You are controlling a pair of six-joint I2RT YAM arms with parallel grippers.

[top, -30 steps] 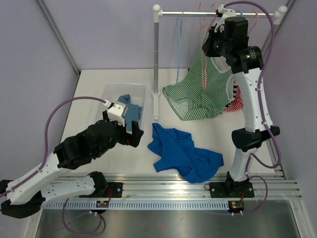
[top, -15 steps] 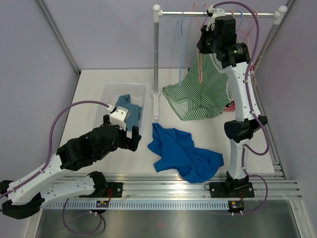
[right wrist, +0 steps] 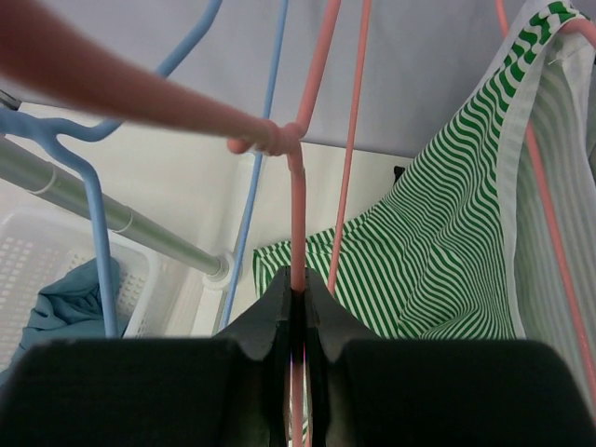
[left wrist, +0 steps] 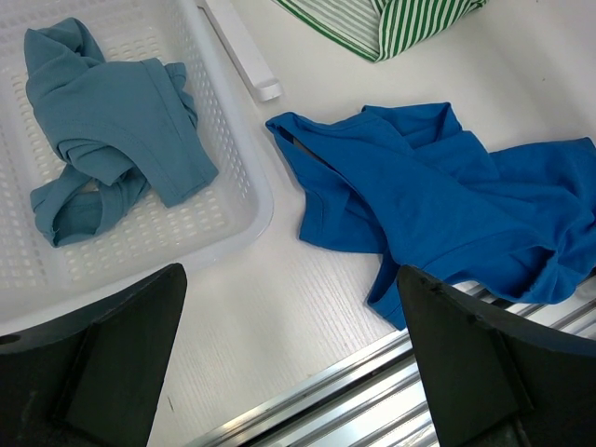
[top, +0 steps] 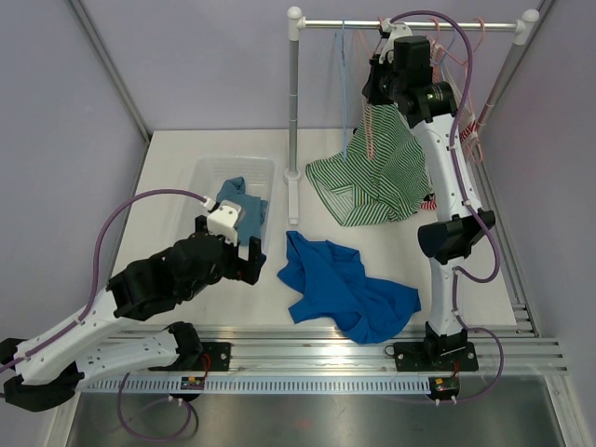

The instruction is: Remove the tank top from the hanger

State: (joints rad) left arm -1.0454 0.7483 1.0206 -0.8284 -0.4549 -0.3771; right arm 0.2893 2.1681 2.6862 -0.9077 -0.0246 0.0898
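A green-and-white striped tank top (top: 372, 182) hangs from a pink hanger (top: 375, 112) below the rail (top: 410, 26); its lower part rests on the table. In the right wrist view the tank top (right wrist: 447, 251) hangs right of the pink hanger (right wrist: 298, 186). My right gripper (top: 379, 79) is shut on the hanger's wire (right wrist: 297, 279), high by the rail. My left gripper (top: 244, 256) is open and empty, high over the table between the white basket (left wrist: 233, 177) and a blue garment (left wrist: 419, 214).
The white basket (top: 209, 172) holds a teal garment (top: 240, 200). The blue garment (top: 349, 289) lies on the table front centre. A blue hanger (top: 345, 84) and further pink hangers (top: 466, 56) hang on the rail. The rack post (top: 293, 121) stands beside the basket.
My right gripper has moved left along the rail with the pink hanger. The left arm has barely moved.
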